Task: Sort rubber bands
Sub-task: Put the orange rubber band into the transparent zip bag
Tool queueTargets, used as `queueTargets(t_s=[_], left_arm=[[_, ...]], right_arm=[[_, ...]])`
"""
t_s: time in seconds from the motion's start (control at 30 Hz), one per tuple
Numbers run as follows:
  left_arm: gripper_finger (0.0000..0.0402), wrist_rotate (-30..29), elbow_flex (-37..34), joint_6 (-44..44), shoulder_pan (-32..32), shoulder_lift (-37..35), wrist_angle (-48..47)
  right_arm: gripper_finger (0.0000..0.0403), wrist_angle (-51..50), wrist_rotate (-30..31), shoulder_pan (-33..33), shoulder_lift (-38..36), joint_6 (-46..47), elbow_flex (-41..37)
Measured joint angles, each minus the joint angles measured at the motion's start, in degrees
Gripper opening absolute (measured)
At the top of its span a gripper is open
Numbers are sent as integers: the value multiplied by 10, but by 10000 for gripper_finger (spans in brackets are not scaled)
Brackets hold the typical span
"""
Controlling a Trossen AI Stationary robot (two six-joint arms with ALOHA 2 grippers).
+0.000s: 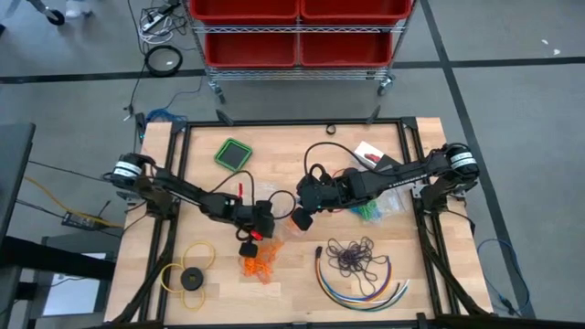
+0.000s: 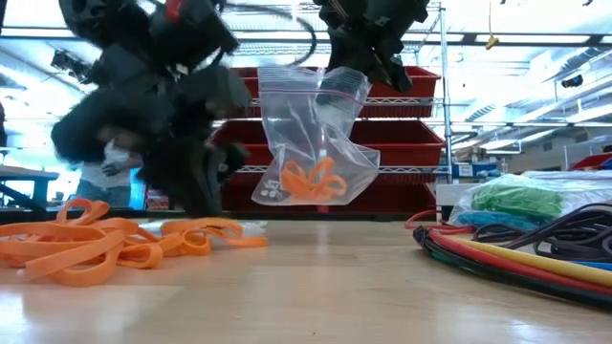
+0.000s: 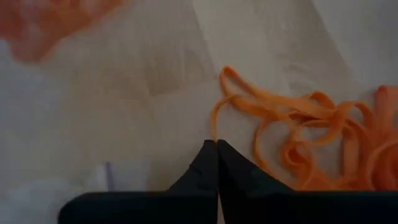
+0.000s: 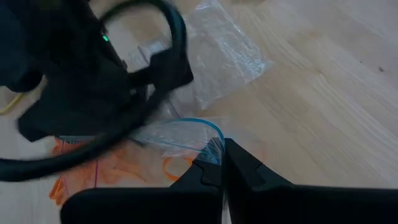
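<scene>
- Near the table's middle, the left gripper (image 3: pixel 217 144) is down at the wood with its fingers pressed together, tips on a strand at the edge of the orange bands (image 3: pixel 311 134); whether the strand is pinched cannot be told.
- The orange bands (image 1: pixel 258 265) lie loose on the table just beside that gripper (image 1: pixel 249 245), toward the front edge.
- The right gripper (image 4: pixel 221 149) is clamped on the top edge of a clear bag (image 2: pixel 311 134), which hangs above the table with a few orange bands (image 2: pixel 308 180) at its bottom.
- In the high view the right gripper (image 1: pixel 300 217) and bag sit just right of the left gripper.
- Green bands (image 1: pixel 367 212) lie in another clear bag under the right arm; in the low view they show at the right (image 2: pixel 514 199).
- Dark purple bands (image 1: pixel 355 253) lie loose near the front right, just above the curved cables (image 1: pixel 361 286).
- A yellow ring (image 1: pixel 187 267) with a black disc (image 1: pixel 191 279) lies front left.
- A green square (image 1: pixel 234 153) lies toward the back.
</scene>
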Motion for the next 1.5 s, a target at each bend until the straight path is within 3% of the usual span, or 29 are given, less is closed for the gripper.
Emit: queueTargets(t_s=[0.27,0.43,0.8,1.13,1.3,1.5], left_arm=[[1,-17,40,51,-26,-109,-26],[1,-102,82,124,-54,-148,-18],[1,-208,112,282,-50,-133,93],[13,-219,112,289,-27,-51,75],[39,-248,112,289,-43,-40,74],[118,-295,112,289,-62,-58,75]], right_arm=[[0,-1,0,0,0,0,0],[0,1,0,0,0,6,0],[0,5,-10,-1,0,17,0],[0,8,-14,-1,0,16,0],[0,8,-14,-1,0,12,0],[0,9,-15,-1,0,11,0]])
